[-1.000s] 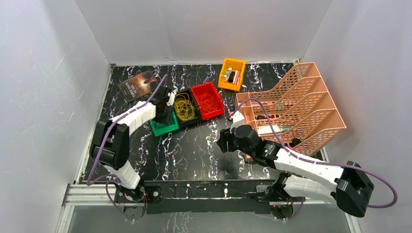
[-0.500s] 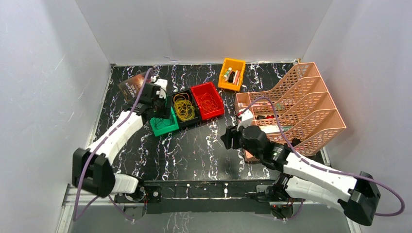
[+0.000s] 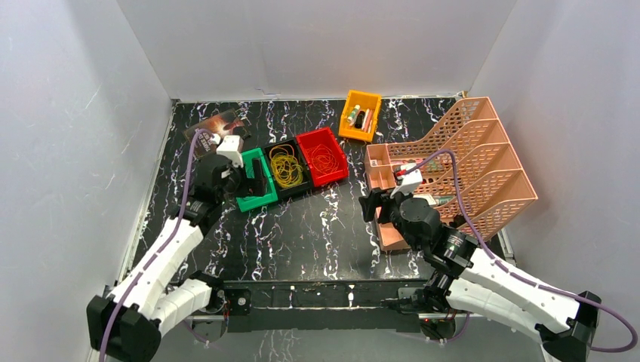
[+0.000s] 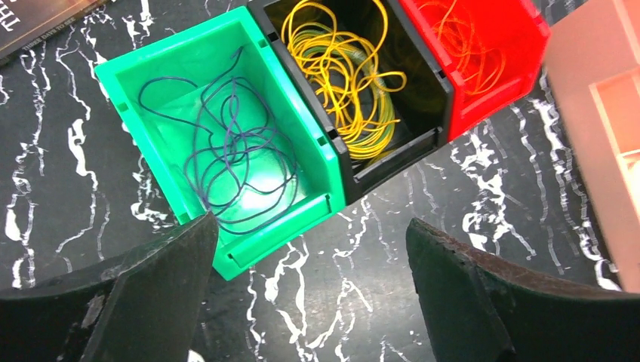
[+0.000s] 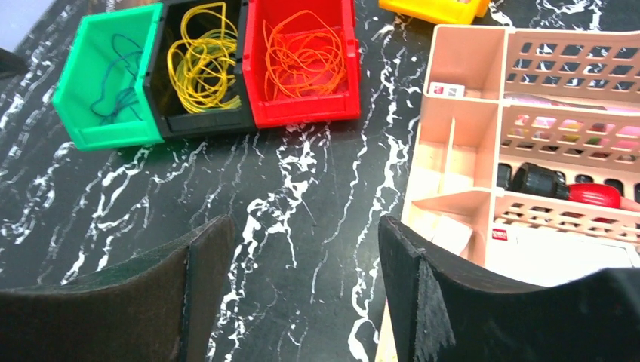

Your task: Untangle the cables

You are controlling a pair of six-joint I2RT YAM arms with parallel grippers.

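The cables lie sorted in three bins side by side. A dark purple cable (image 4: 226, 143) lies loose in the green bin (image 4: 279, 226), a yellow cable (image 4: 347, 75) in the black bin (image 4: 392, 151), and an orange cable (image 4: 460, 38) in the red bin (image 4: 490, 90). My left gripper (image 4: 311, 226) hangs open and empty over the green bin's near edge (image 3: 256, 179). Further right, my right gripper (image 5: 304, 222) is open and empty above bare tabletop, beside the pink organizer (image 3: 370, 207). The right wrist view takes in all three bins: purple (image 5: 117, 83), yellow (image 5: 200, 64), orange (image 5: 306, 53).
A pink slotted desk organizer (image 3: 453, 173) fills the right side, close to my right fingers (image 5: 453, 83). A small yellow-orange bin (image 3: 349, 132) with small items stands at the back. A dark book (image 3: 215, 124) lies at the back left. White walls enclose the black marbled table.
My left arm rose over the green bin and its jaws opened wide. My right arm shifted right toward the organizer, its jaws a little wider.
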